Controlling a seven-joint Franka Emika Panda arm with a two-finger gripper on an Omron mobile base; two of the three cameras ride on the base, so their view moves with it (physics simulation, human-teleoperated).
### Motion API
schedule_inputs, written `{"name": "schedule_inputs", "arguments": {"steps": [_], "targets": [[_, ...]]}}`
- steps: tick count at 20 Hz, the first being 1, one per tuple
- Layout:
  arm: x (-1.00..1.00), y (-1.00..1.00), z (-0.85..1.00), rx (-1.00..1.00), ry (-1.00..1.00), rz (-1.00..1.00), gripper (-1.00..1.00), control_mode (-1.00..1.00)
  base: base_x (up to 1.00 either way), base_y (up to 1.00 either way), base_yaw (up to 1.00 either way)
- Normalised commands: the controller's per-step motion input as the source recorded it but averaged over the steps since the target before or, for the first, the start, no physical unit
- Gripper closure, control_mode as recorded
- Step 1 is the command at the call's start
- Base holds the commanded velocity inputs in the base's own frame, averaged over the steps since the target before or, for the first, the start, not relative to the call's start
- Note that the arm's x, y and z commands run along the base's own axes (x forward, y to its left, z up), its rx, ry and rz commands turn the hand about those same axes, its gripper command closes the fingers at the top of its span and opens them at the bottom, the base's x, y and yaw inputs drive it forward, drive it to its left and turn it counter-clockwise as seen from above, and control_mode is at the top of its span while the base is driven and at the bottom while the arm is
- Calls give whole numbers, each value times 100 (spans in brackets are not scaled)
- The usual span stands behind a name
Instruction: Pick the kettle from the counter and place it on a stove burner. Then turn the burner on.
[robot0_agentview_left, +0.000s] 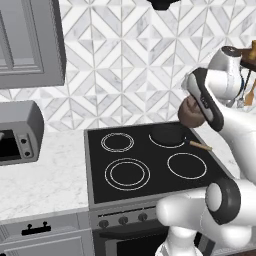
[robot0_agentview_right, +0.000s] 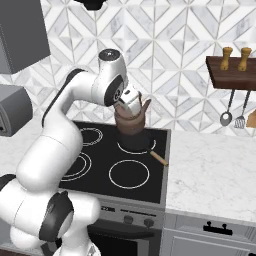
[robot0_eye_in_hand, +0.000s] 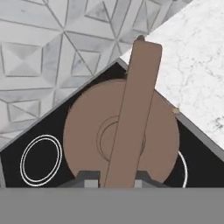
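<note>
My gripper is shut on the thin top handle of the brown kettle. The kettle hangs low over the stove's back right burner, where a flat black pan with a wooden handle sits. Whether kettle and pan touch I cannot tell. In the hand view the domed kettle lies right below the gripper, its handle running up the middle. From the left base the kettle is partly hidden behind my forearm. White marble counter lies right of the stove.
The black stove top has three bare ringed burners; its knobs line the front panel. A grey toaster oven stands on the left counter. A wooden shelf with hanging utensils is on the right wall.
</note>
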Motion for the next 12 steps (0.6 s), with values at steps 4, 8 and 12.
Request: {"name": "schedule_inputs", "arguments": {"steps": [4, 8, 12], "targets": [[-12, 100, -10, 5, 11, 19, 100, -100, 0, 0, 0], [-14, 100, -52, 11, 2, 19, 100, -100, 0, 0, 0], [-8, 100, -83, 22, 0, 17, 100, -100, 0, 0, 0]]}}
